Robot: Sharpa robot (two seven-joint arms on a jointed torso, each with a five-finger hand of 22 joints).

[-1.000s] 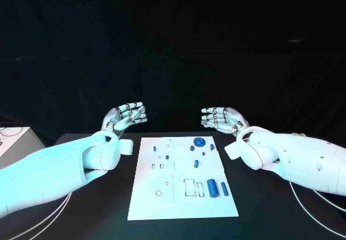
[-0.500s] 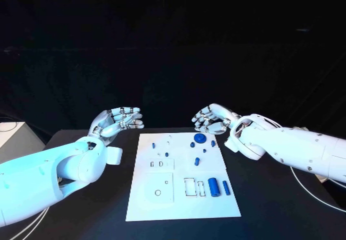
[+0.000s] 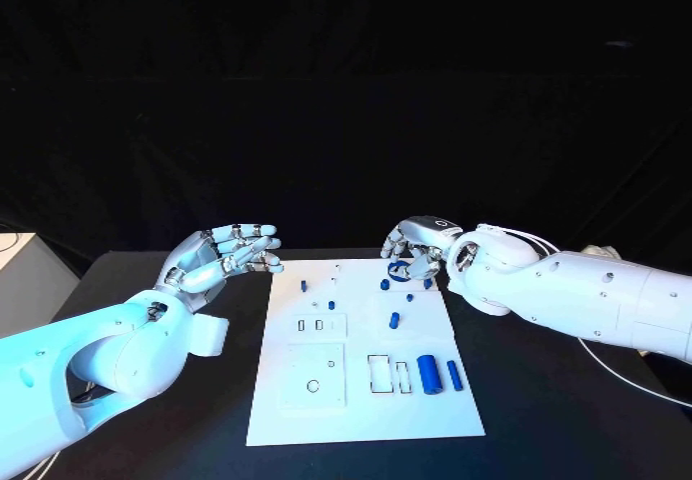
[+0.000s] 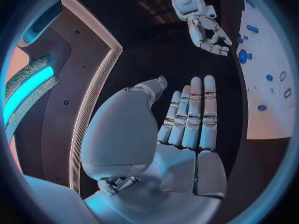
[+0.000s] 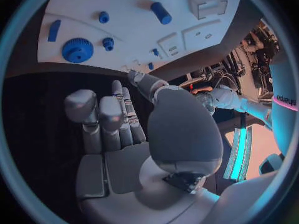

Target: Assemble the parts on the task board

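Black table spans the lower half of the head view. White task board lies at centre frame, long side running away from the robot.

Left hand, left of centre just off the board's far left corner: raised above the table, fingers apart and gently curved, holding nothing. Left wrist view confirms an empty palm with fingers extended side by side.

Right hand, just right of centre over the board's far edge: fingers curled downward, nothing held; right wrist view shows nothing in the palm.

Blue parts: toothed disc below the right hand; large cylinder and slimmer rod at the board's lower right; small pegs mid-board.
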